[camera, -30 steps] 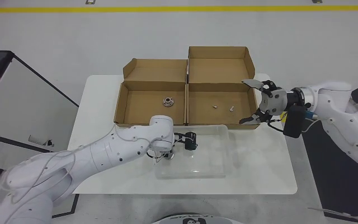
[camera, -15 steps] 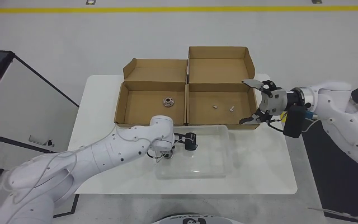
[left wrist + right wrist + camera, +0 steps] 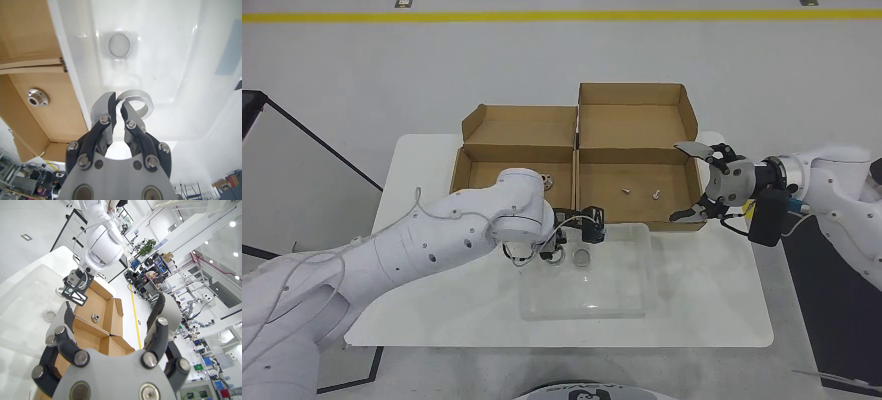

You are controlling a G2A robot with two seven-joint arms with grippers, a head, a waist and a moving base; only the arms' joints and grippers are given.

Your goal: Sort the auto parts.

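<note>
a metal ring (image 3: 135, 105) is sitting at the centre of the left wrist view. the left gripper (image 3: 118, 106) is pinching it by its wall, with 1 finger inside the hoop and 1 outside. the ring is hanging over the clear tray (image 3: 612, 285), near the tray's upper left corner in the top view, just below the cardboard boxes. a second ring (image 3: 583, 259) is lying flat on the tray floor close by.

a flanged hub (image 3: 542, 181) is resting in the left box (image 3: 497, 195). 2 small screws (image 3: 625, 187) are lying near each other in the right box (image 3: 602, 200). so 3 parts are looking sorted already, by my reading. the held ring is waiting for a box, and the ring in the tray is remaining after it.

at the right of the top view, the right gripper (image 3: 694, 183) is hovering beside the right box's outer edge. its fingers are spread wide and holding nothing.
</note>
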